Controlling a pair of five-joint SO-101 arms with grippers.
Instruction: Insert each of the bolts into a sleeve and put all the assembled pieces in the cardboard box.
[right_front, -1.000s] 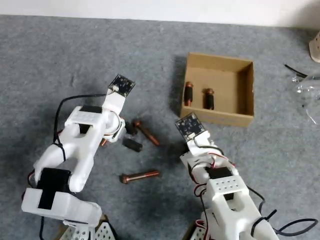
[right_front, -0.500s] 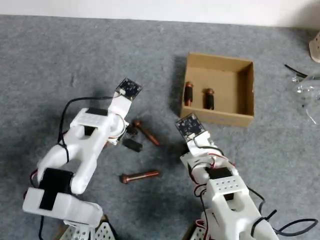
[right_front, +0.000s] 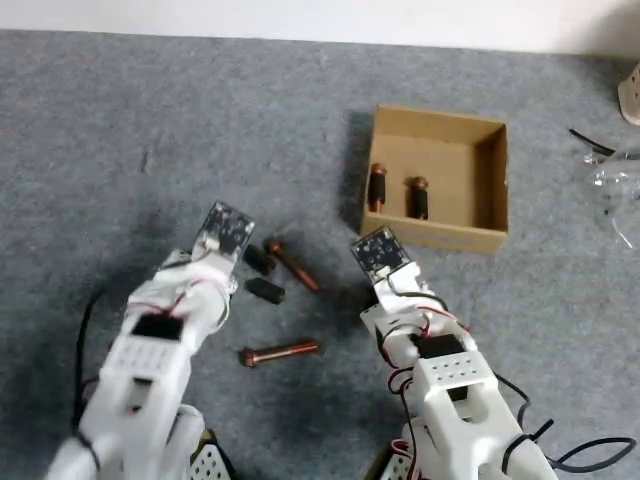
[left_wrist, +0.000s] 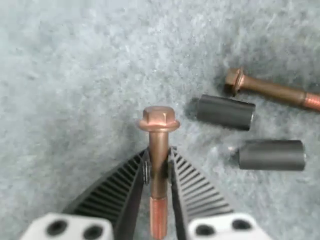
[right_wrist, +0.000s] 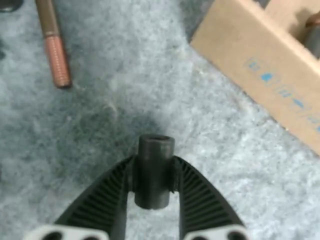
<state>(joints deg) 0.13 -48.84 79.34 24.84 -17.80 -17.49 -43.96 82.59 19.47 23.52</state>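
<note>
My left gripper (left_wrist: 159, 152) is shut on a copper bolt (left_wrist: 158, 145), whose hex head sticks out past the fingertips. On the grey carpet beyond it lie two black sleeves (left_wrist: 225, 112) (left_wrist: 271, 154) and a loose bolt (left_wrist: 270, 91). My right gripper (right_wrist: 155, 161) is shut on a black sleeve (right_wrist: 154, 167) with its open end facing away, near the cardboard box (right_wrist: 270, 65). In the high view the box (right_front: 440, 118) holds two assembled pieces (right_front: 377, 187) (right_front: 418, 198). Two bolts (right_front: 292, 265) (right_front: 280, 352) and two sleeves (right_front: 258, 259) (right_front: 265, 290) lie between the left arm (right_front: 160, 340) and the right arm (right_front: 440, 375).
Clear plastic pieces and a black wire (right_front: 608, 165) lie at the table's right edge, beyond the box. Open carpet stretches across the far left and far middle.
The left arm has lifted the bolt a little, its gripper still left of the loose sleeves. The right arm has not moved.
</note>
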